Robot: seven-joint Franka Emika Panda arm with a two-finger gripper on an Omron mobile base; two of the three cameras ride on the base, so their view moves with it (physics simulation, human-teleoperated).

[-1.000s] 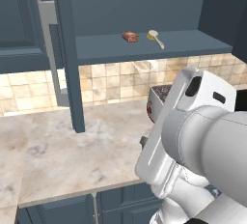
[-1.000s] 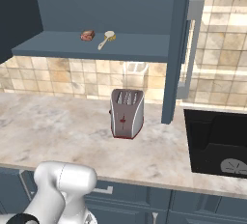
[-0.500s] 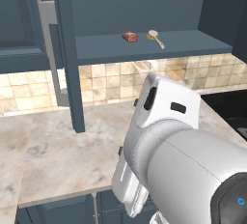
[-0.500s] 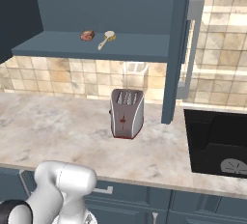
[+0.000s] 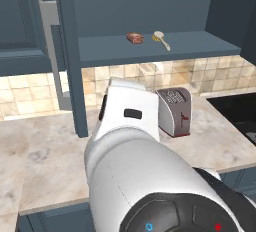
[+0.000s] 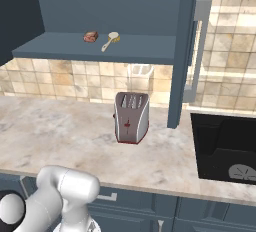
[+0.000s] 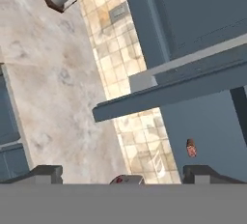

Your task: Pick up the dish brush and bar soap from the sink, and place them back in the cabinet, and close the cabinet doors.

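The two-finger gripper (image 7: 123,172) stands wide open with nothing between its dark finger tips (image 7: 41,172), which rise far apart at the bottom of the rolled hand view. Beyond them that view takes in the beige marble counter (image 7: 53,102), the tan tiled backsplash, and the edge of an open door.

The small reddish-brown rectangular bar soap (image 5: 134,37) lies on the flat inner shelf of the dark blue-grey upper wall cabinet (image 5: 200,48); in the hand view it is a tiny reddish fleck (image 7: 191,147) against the blue. Just to its right, apart from it, lies the dish brush with the round cream-yellow head and short tan handle (image 5: 161,39), head toward the back of the shelf and handle toward the front edge. In the right base view both sit side by side, soap (image 6: 90,37) left of brush (image 6: 111,39).

The tall dark blue-grey framed-panel cabinet doors stand open — the left one (image 5: 65,56) and the right one (image 6: 182,51) both show edge-on, each with a long vertical silver bar handle.

Below the shelf a red-and-silver toaster (image 6: 131,117) stands on the counter. To the right is the black recessed sink (image 6: 225,148), cut off by the picture's edge; its round grey drain (image 6: 243,172) shows in part. The white arm (image 5: 135,176) hides much of the near counter in the left base view — and part of the toaster's left side.
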